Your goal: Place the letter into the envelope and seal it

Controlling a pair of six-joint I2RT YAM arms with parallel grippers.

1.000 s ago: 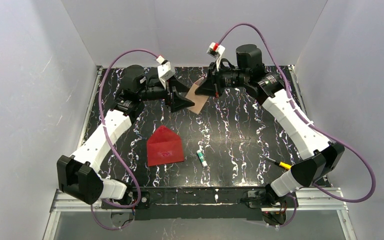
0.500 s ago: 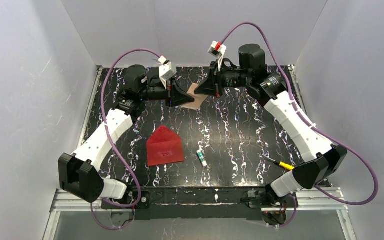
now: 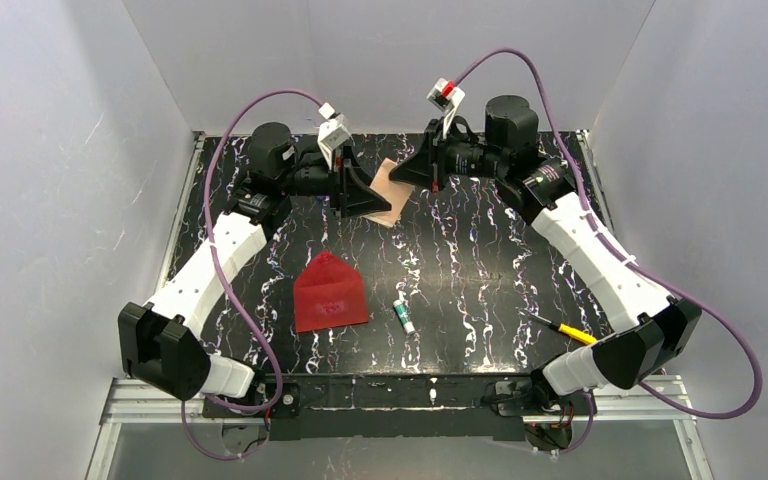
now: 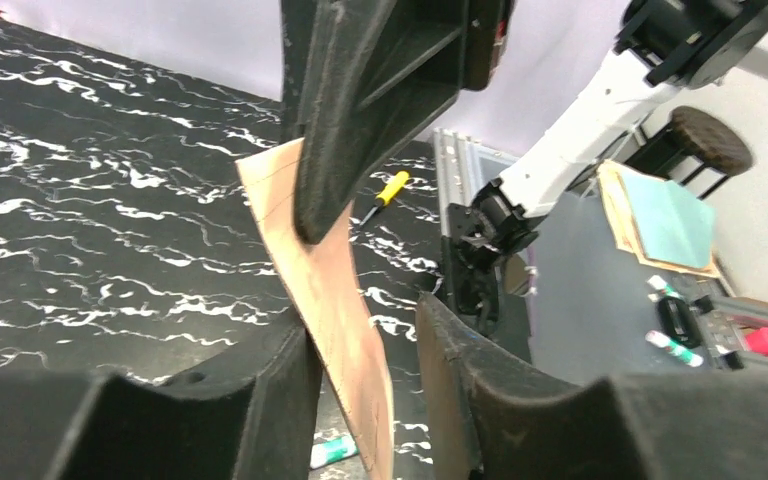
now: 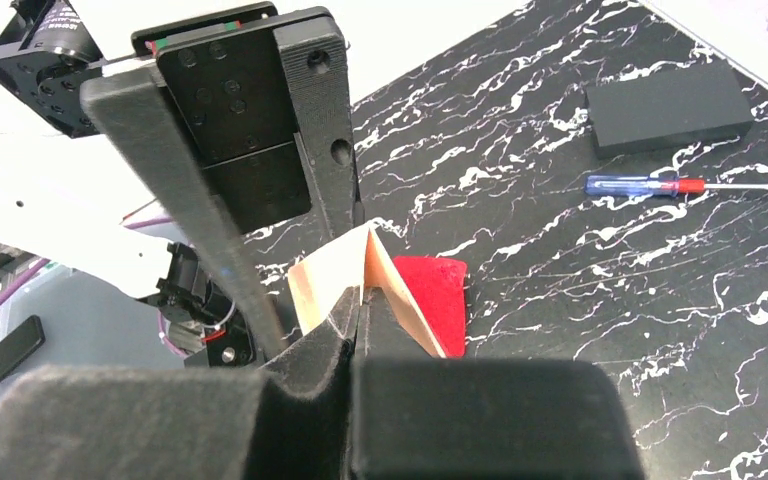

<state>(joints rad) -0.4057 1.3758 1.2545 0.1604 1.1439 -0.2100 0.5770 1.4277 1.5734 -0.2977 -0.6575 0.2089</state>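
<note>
The letter [image 3: 390, 193] is a pale tan sheet held on edge above the back of the table. My right gripper [image 3: 412, 172] is shut on its far edge; the right wrist view shows the sheet [image 5: 328, 275] pinched between the closed jaws of that gripper [image 5: 356, 312]. My left gripper [image 3: 362, 196] is open, and the letter [image 4: 320, 290] stands between the fingers of that gripper [image 4: 365, 350], close to the left one and apart from the right one. The red envelope [image 3: 329, 293] lies flat on the table at mid-left with its flap pointing back; it also shows in the right wrist view [image 5: 432, 285].
A glue stick [image 3: 402, 316] lies right of the envelope. A yellow-handled screwdriver [image 3: 558, 326] lies near the front right. The right wrist view shows a flat black block [image 5: 668, 105] and a blue and red screwdriver [image 5: 640, 185] on the table. White walls enclose the table.
The left gripper has moved up and in, so its fingers now straddle the letter. The right gripper has risen slightly with the letter. The envelope has not moved.
</note>
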